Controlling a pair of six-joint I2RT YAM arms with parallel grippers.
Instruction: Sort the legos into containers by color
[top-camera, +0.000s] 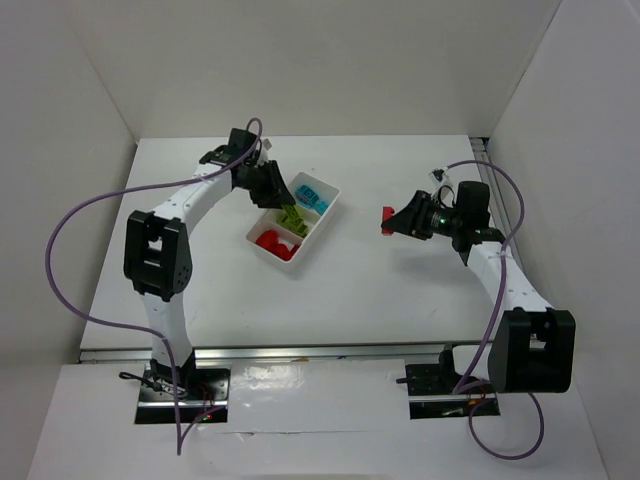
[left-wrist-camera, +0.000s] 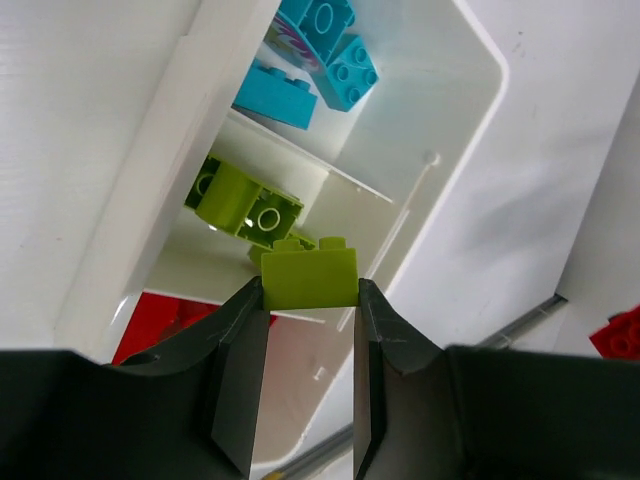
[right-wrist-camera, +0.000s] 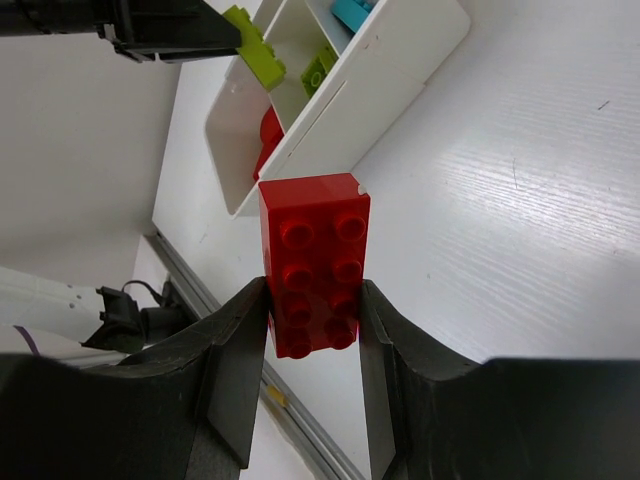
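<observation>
Left gripper (left-wrist-camera: 310, 292): we see it clamped on lime brick (left-wrist-camera: 309, 276) over middle compartment (left-wrist-camera: 352, 214) of tray (left-wrist-camera: 472, 118); right gripper (right-wrist-camera: 312, 292) clamped on red brick (right-wrist-camera: 314, 240) beside tray.

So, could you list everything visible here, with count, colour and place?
table: one, white, under everything
tray: one, white, on the table, three compartments
cyan bricks: about three, cyan, far end compartment
green bricks: at least one, lime, middle compartment
red bricks: count unclear, red, near end compartment
held green brick: one, lime, over the tray
held red brick: one, red, above the table, right of the tray
cables: two, purple, along the arms
arms: two, white and black, near edge
left tool: one, black, shut on held green brick
right tool: one, black, shut on held red brick
</observation>
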